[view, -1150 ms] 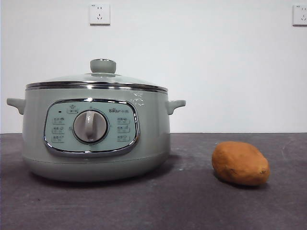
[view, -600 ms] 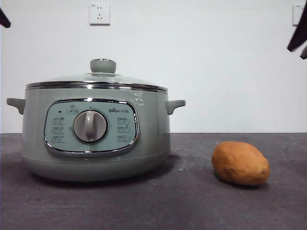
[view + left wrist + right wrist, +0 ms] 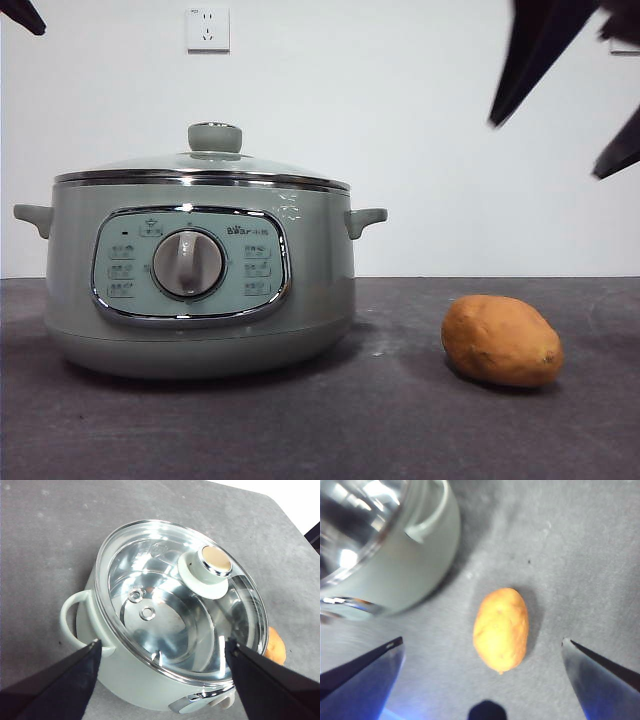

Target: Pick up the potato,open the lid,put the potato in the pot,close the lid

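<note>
The orange-brown potato (image 3: 500,340) lies on the dark table, right of the pale green pot (image 3: 200,290). The glass lid (image 3: 200,168) sits shut on the pot, its green knob (image 3: 215,137) on top. My right gripper (image 3: 545,150) hangs open, high above the potato; in the right wrist view the potato (image 3: 501,629) lies between the spread jaws of this gripper (image 3: 481,640), well below them. My left gripper (image 3: 162,642) is open above the pot, looking down on the lid (image 3: 165,615) and knob (image 3: 210,567). In the front view it shows only as a black tip (image 3: 20,14).
The grey table (image 3: 400,430) runs back to a white wall with a socket (image 3: 207,28). The pot's side handles (image 3: 365,220) stick out on both sides. An open strip of table separates pot and potato.
The right gripper has come down into the front view from the top right corner and now looms larger. The left tip has edged in at the top left. Pot, lid and potato have not moved.
</note>
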Robot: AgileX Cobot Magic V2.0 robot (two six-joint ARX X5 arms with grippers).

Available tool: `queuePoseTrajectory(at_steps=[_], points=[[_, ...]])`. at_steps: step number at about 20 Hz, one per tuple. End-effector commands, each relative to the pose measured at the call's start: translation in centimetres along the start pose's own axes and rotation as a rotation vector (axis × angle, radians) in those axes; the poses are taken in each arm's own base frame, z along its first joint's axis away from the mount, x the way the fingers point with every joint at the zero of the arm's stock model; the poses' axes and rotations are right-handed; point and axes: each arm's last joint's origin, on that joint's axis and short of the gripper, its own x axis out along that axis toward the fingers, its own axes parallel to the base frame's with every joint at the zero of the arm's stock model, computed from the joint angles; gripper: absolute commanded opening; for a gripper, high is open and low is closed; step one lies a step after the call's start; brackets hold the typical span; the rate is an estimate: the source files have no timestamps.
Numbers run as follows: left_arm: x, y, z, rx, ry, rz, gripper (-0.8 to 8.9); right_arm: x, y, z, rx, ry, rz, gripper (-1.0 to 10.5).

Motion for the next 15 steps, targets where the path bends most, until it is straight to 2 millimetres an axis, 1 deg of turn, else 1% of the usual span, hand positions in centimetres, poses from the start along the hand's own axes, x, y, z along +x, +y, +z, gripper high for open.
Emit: queuePoseTrajectory(at_steps=[1, 3, 5, 6, 8, 10, 13, 15], points=[[-0.1, -0.1, 0.2, 0.006, -0.013, -0.005, 4.13, 1.9, 1.3, 0.9, -0.03, 0.045, -0.066, 5.9], [-0.1, -0.1, 0.2, -0.011, -0.013, -0.005, 4.13, 3.8, 2.0, 1.4, -0.06, 0.098, -0.099, 5.9], [-0.1, -0.1, 0.2, -0.011, -0.013, -0.005, 4.13, 6.0, 2.4, 1.6, -0.08, 0.148, -0.137, 5.9], [-0.1, -0.1, 0.2, -0.011, -0.013, -0.005, 4.13, 7.2, 2.3, 1.6, -0.084, 0.168, -0.158, 5.9], [-0.1, -0.1, 0.2, -0.011, -0.013, -0.004, 4.13, 9.4, 2.0, 1.4, -0.081, 0.22, -0.167, 5.2], [-0.1, -0.1, 0.2, -0.011, -0.014, -0.003, 4.13, 11.1, 1.7, 0.9, -0.078, 0.277, -0.18, 5.2], [-0.1, -0.1, 0.2, -0.011, -0.013, -0.003, 4.13, 13.0, 1.3, 0.3, -0.074, 0.337, -0.191, 5.2], [-0.1, -0.1, 0.2, -0.011, -0.013, -0.003, 4.13, 13.7, 1.2, 0.1, -0.071, 0.354, -0.193, 5.2]])
